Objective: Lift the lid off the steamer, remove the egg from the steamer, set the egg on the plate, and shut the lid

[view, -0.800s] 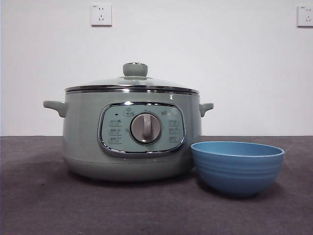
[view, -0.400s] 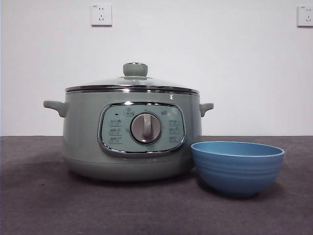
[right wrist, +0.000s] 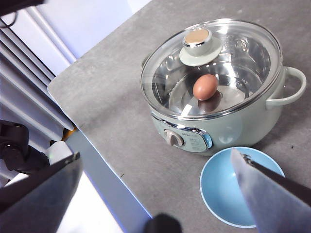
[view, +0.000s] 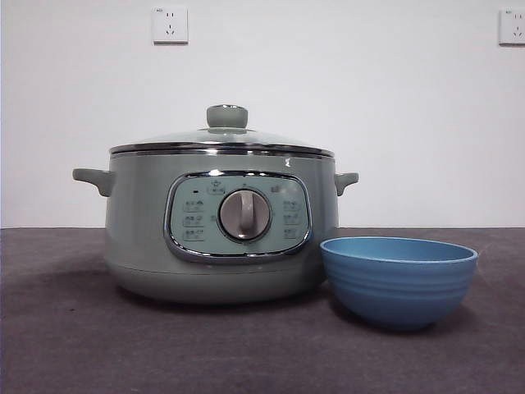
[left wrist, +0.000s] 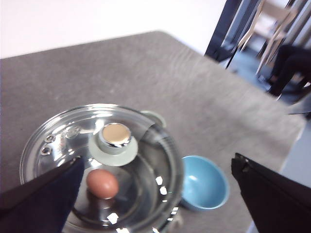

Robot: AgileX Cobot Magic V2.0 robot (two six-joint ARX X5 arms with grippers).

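In the front view, the steamer (view: pixel 220 238) stands on the dark grey desk (view: pixel 82 345), with its chrome-framed panel and round dial turned to the camera. The lid (view: pixel 221 141) sits closed on the steamer, level, with its green knob on top. The plate (view: pixel 399 281), a sky-blue bowl, stands on the desk just beside the steamer, on the right of the picture and a little nearer to the camera. No gripper is seen in this view. Two white wall sockets (view: pixel 170 25) are on the wall behind.

In the left wrist view, the left gripper (left wrist: pixel 155 194) is above the steamer and looks down on it. Its two black jaws are spread wide apart and hold nothing. The lid (left wrist: pixel 63 141) is seen from above between the jaws, more toward one of them, and the gripper does not touch it. Through the glass the egg (left wrist: pixel 102 183), brown, lies inside the steamer, close under the knob. The plate (left wrist: pixel 206 182) is on the desk (left wrist: pixel 146 68) just beside the steamer, also between the jaws.

In the right wrist view, the right gripper (right wrist: pixel 155 194) is high and well apart from the things, near the edge of the desk (right wrist: pixel 112 97). Its jaws are also spread wide, with nothing between them. The steamer (right wrist: pixel 252 119) with the closed lid (right wrist: pixel 243 53) lies farther off, the egg (right wrist: pixel 205 87) shows through the glass, and the plate (right wrist: pixel 223 189) stands beside the steamer, close to one jaw.
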